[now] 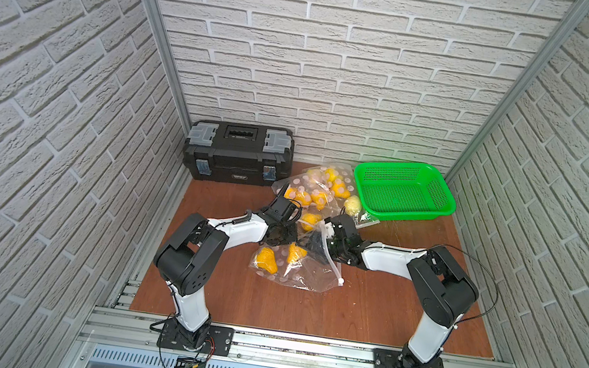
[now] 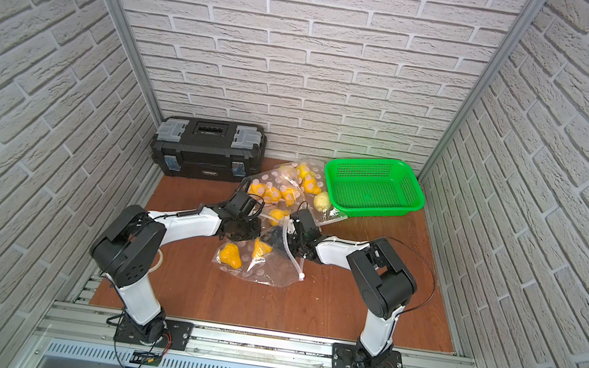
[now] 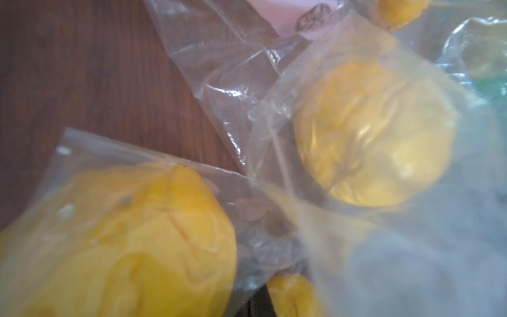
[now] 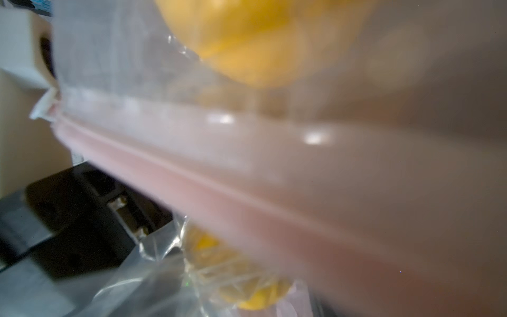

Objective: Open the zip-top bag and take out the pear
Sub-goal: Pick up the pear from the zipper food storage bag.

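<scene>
Both top views: pear (image 1: 266,259) (image 2: 230,255) tapers rearward; left jaws closed, right jaws unclear.

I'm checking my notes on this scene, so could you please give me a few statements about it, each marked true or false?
1. The green basket holds pears. False: the pears all lie outside it.
2. The black toolbox is shut. True.
3. The toolbox stands on the robot's right. False: it stands back left, and the basket is back right.
4. A white slider sits at the near end of the front bag's zip strip. True.
</scene>
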You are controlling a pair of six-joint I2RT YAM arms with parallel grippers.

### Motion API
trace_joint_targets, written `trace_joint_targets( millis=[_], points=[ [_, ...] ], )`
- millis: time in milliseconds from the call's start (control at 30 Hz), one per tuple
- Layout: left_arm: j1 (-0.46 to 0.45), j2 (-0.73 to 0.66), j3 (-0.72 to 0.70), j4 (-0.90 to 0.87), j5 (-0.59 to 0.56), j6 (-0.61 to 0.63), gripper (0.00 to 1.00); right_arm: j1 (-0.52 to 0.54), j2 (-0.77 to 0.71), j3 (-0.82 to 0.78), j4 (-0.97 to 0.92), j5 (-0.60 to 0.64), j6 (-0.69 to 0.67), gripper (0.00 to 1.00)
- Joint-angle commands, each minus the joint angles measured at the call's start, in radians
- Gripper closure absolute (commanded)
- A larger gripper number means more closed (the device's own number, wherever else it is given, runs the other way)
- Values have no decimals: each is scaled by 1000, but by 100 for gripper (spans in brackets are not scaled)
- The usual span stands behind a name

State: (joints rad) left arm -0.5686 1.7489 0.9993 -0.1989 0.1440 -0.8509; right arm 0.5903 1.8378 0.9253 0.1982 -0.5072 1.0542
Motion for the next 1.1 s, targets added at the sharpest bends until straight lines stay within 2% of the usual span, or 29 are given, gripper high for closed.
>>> trace_joint_targets(
  millis=[0, 300, 533, 600, 700, 733, 900, 1067],
  points=[
    [-17, 32, -32, 58, 84, -24, 100, 18, 36, 34, 12, -28, -27, 26],
    [-11, 57, -93, 186, 165, -69, 100, 27, 90, 51, 73, -111, 32, 26],
    [5, 70, -132, 316, 258, -98, 100, 29, 83, 81, -59, -133, -8, 25],
    [7, 68, -135, 320, 261, -93, 100, 28, 71, 77, -88, -116, -23, 32],
    [23, 53, -146, 273, 227, -82, 100, 18, 34, 39, -95, -86, -25, 52],
    [31, 49, -147, 245, 209, -75, 100, 11, 17, 24, -98, -81, -23, 55],
    [50, 32, -134, 82, 110, -16, 100, -24, -101, -55, -149, -55, -53, 56],
    [85, 45, -161, 56, 100, -5, 100, -81, -226, -132, -232, -59, -95, 56]
  ],
)
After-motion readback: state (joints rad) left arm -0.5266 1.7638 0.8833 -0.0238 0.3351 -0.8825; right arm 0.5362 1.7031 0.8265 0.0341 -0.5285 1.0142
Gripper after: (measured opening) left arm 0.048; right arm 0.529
